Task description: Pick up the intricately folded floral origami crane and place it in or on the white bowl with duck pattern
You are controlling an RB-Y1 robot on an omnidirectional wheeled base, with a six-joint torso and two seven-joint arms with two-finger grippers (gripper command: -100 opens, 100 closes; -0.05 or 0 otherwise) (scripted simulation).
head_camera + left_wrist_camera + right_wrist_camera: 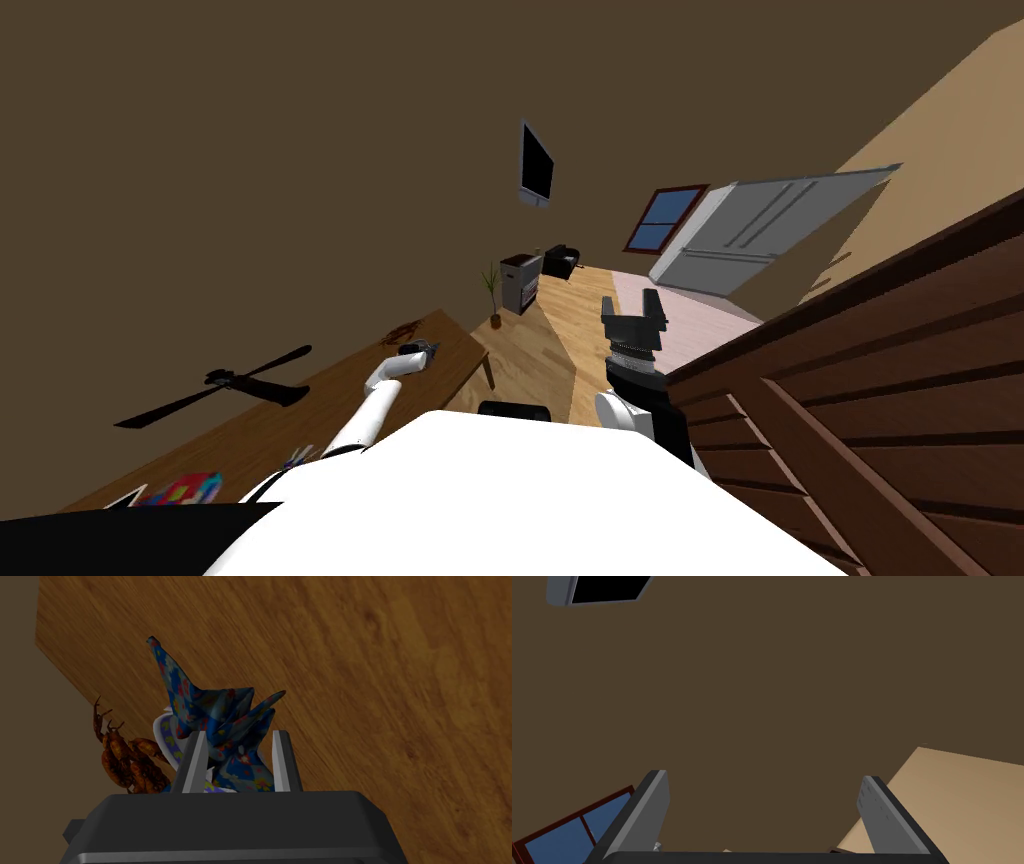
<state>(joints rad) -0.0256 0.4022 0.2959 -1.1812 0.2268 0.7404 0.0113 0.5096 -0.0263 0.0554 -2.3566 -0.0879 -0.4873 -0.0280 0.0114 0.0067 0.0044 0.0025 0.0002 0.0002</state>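
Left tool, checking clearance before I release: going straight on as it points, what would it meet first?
Probably the white patterned bowl just beyond the held crane, then the wooden table; depth is unclear.

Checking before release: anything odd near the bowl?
A reddish-brown clawed crab-like figure lies on the wooden table close beside the white bowl, an odd neighbour; the left end effector holds the floral crane.
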